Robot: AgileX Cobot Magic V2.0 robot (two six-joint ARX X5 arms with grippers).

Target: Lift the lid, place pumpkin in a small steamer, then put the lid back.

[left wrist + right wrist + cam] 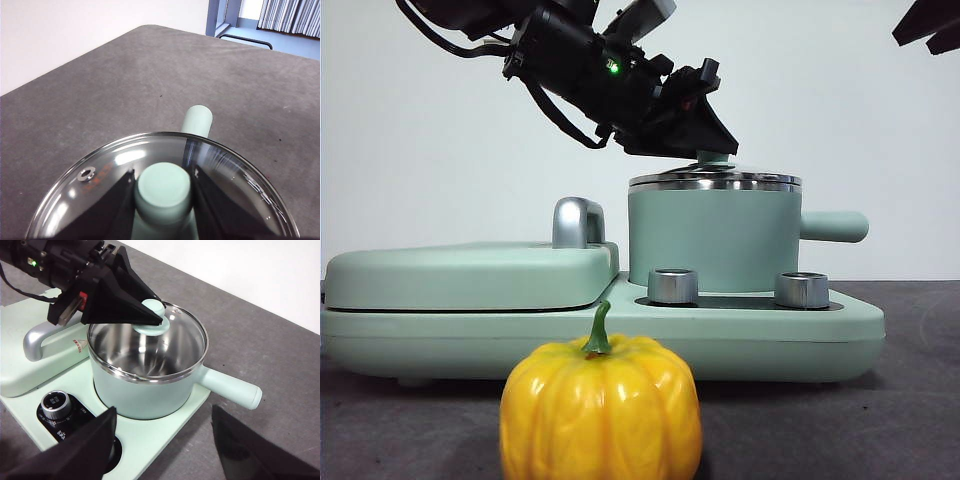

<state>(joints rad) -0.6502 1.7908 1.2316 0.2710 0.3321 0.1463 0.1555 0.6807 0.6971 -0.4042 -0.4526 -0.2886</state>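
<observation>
The lid (715,181) sat on the steamer (712,243), its steel rim flush with the pot rim. The left gripper (705,135) reached down from the upper left of the front view, its jaws clamped on the lid's knob (163,186). The steamer stood in the base unit (800,335), its side handle (833,226) pointing away from the hinged cover (470,273). Two dials (673,285) sat on the base in front of the pot. The pumpkin (601,408) rested upright on the worktop (910,420), in front of the base and apart from it. The right gripper (160,450) hung clear of the steamer, jaws apart, holding nothing.
</observation>
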